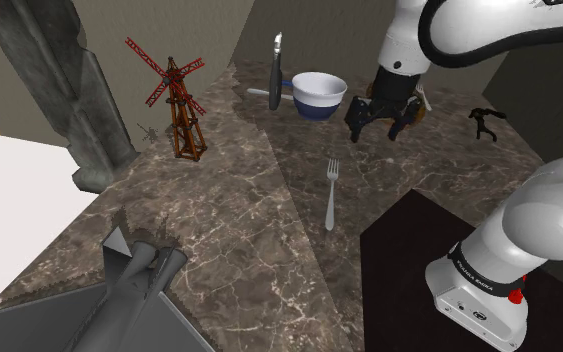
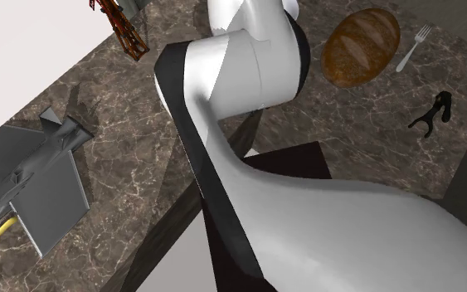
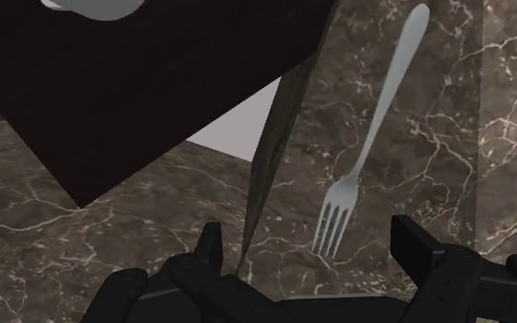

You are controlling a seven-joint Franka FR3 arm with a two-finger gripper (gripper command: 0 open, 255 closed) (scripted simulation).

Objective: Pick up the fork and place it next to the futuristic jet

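Note:
A grey metal fork lies flat on the brown marble counter, its tines pointing away from the stand. My gripper hovers above the counter beyond the fork and a little toward the shoulder view's right, open and holding nothing. In the wrist view the fork lies ahead of the gripper, its tines nearest and falling between the two spread fingers without touching them. The grey jet sits at the counter's near left corner, far from the fork, and shows again as the jet in the second exterior view.
A red windmill model, a white-and-blue bowl and a dark utensil stand at the back. A bread loaf with a second fork and a small black object lie beyond the arm. The dark stand borders the fork's handle end.

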